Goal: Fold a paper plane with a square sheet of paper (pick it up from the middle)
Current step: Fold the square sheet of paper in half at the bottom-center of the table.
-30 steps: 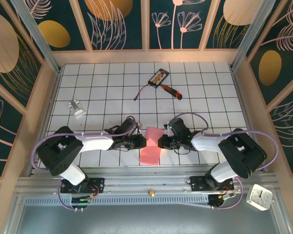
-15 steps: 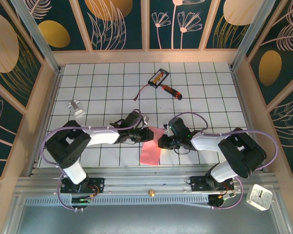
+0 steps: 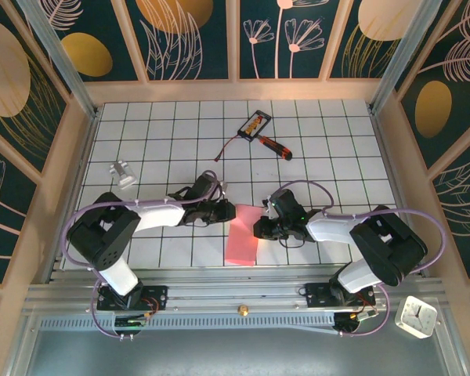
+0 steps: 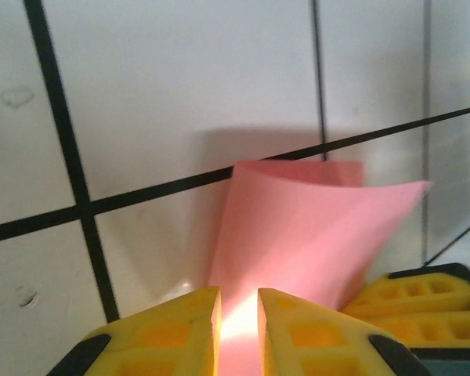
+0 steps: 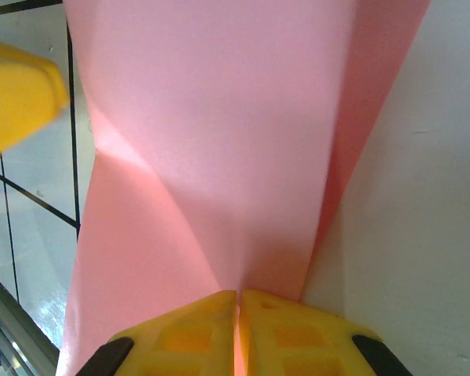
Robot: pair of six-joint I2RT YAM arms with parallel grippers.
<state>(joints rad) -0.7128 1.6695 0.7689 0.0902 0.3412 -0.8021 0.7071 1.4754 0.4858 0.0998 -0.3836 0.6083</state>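
The top view is bright and even, lit from above: the white table (image 3: 313,149) shows only soft, short shadows beneath the arms (image 3: 337,227) and no glare. The side walls lean outward toward the frame edges, a mild wide-angle bend.

The left wrist view is softer. The sheet of paper (image 4: 298,235) throws a grey shadow on the table at upper centre. Light glows pale orange through it between the left gripper's (image 4: 239,301) blurred yellow fingers (image 4: 164,329) at the bottom.

In the right wrist view the paper is close and soft, with a brighter diagonal band at centre left. A yellow shape (image 5: 16,94) at upper left is out of focus, and the lower left corner looks washed out.
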